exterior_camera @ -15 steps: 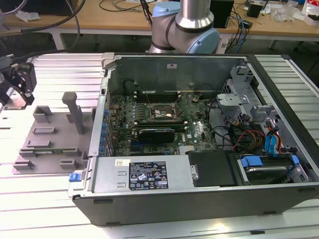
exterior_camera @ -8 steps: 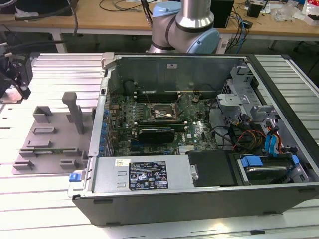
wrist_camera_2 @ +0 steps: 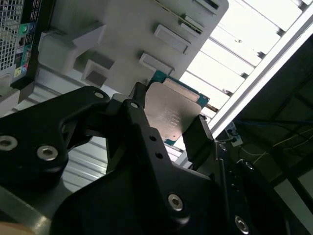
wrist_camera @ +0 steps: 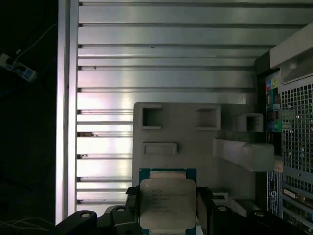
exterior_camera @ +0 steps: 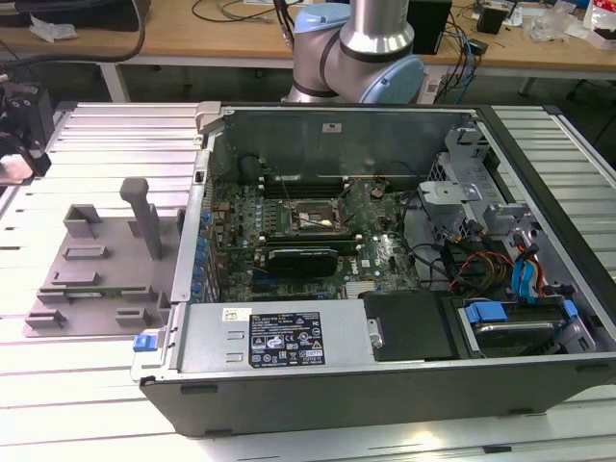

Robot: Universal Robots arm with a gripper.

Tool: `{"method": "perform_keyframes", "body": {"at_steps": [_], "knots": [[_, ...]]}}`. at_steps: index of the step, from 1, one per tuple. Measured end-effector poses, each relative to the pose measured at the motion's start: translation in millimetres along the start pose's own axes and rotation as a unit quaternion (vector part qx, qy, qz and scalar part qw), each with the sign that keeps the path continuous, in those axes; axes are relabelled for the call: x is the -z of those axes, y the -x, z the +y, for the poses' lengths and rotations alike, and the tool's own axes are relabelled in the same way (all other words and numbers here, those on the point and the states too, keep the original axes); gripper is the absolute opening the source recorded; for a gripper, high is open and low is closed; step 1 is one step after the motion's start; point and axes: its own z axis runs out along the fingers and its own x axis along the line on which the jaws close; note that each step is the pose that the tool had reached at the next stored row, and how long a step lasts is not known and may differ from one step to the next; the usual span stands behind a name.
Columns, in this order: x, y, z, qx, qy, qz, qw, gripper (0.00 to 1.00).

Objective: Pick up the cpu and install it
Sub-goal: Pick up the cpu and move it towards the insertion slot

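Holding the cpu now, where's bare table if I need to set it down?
Far slats beyond the fixture are bare; so are near slats in front of it, on the exterior view's left of the case. Inside the case is crowded. The gripper holds the cpu.

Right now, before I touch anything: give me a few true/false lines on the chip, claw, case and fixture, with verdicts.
1. The claw holds the chip by two opposite edges. True.
2. The chip is seated in the socket on the motherboard. False: it is in the claw, above the grey fixture outside the case.
3. The computer case lies open, with the motherboard exposed. True.
4. The grey fixture sits on the exterior view's right of the case. False: it is on the exterior view's left.
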Motion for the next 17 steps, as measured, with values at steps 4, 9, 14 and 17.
{"method": "perform_keyframes", "body": {"at_steps": [4, 9, 14, 17], "knots": [[7.1, 0.1, 0.3, 0.0, 0.0, 0.0, 1.0, 0.55], [21.7, 0.3, 1.3, 0.0, 0.0, 0.0, 1.0, 0.55], [35.6, 0.5, 2.2, 0.0, 0.0, 0.0, 1.0, 0.55], [43.4, 0.6, 2.6, 0.0, 0.0, 0.0, 1.0, 0.55]]}}
